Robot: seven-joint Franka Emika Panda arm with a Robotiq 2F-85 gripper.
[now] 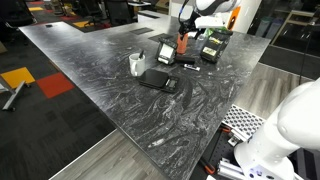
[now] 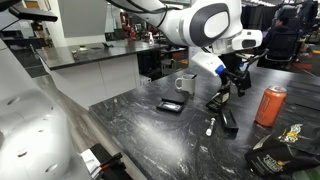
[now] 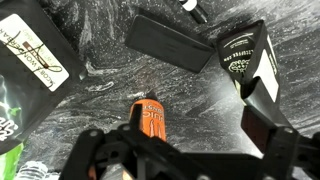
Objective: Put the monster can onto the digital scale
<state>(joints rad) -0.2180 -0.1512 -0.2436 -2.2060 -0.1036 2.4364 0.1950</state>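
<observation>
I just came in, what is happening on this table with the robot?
The robot arm seems to be going for the monster can, which stands upright on the dark table, not yet picked up. The gripper hangs close to it with its fingers open and empty. The digital scale lies bare beside a white cup, apart from the can.

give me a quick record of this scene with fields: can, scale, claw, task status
can: tall orange-red drink can with silvery top, upright on the dark marbled table, not held
scale: thin flat black rectangular slab, nothing on it, near the white cup
claw: black claw, open, off the table, not touching the can
task status: can not yet on the scale
</observation>
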